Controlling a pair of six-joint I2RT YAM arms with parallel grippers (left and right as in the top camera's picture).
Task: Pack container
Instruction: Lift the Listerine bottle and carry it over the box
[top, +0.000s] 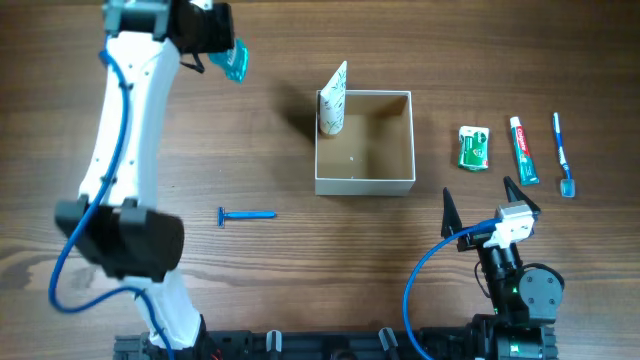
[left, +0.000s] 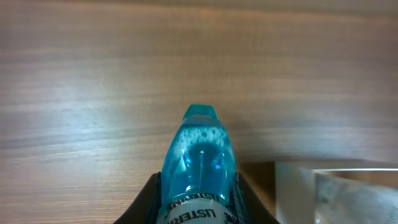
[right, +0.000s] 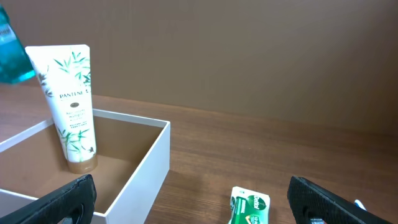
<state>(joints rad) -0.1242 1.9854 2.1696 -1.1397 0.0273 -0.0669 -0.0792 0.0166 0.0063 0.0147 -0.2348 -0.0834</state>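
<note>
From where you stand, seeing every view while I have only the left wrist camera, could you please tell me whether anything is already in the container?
Observer: Yes, a white Pantene tube stands on its cap in the far left corner of the container.
Operator: What lies outside it?
Observer: A blue razor on its near left; a green packet, toothpaste and a toothbrush in a row to its right.
Operator: Is the right gripper busy?
Observer: No, it is open and empty, just short of the green packet.
</note>
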